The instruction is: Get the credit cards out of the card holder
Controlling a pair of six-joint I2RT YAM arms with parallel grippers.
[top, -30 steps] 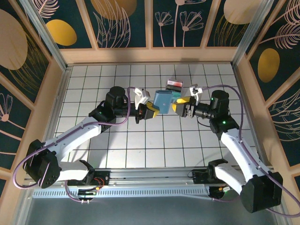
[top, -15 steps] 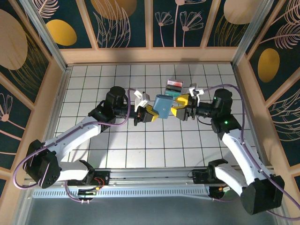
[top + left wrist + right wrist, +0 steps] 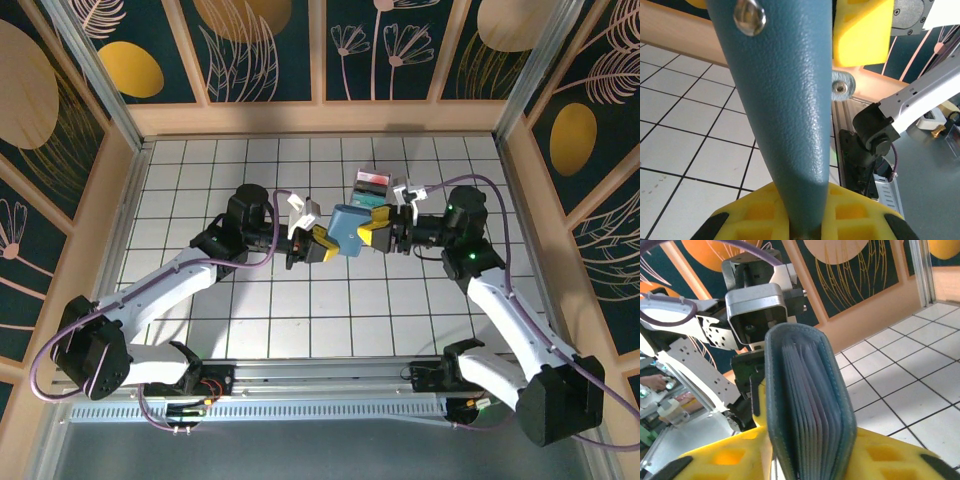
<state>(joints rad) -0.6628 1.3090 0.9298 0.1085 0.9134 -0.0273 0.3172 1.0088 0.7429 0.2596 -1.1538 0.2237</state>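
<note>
I see my left gripper (image 3: pixel 322 242) pinched tight on one edge of the soft slate-blue folding card holder (image 3: pixel 347 230), my right gripper (image 3: pixel 372 229) closing on the other edge, thin credit cards (image 3: pixel 810 405) tucked inside, above the white tiled table (image 3: pixel 300 310).

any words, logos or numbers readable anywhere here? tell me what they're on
None can be read.
card holder: plain blue grain with a metal snap, no print.
cards: edges alone show, faces hidden.
tray: too small to read.
wall panels: leaf drawings, no words.
</note>
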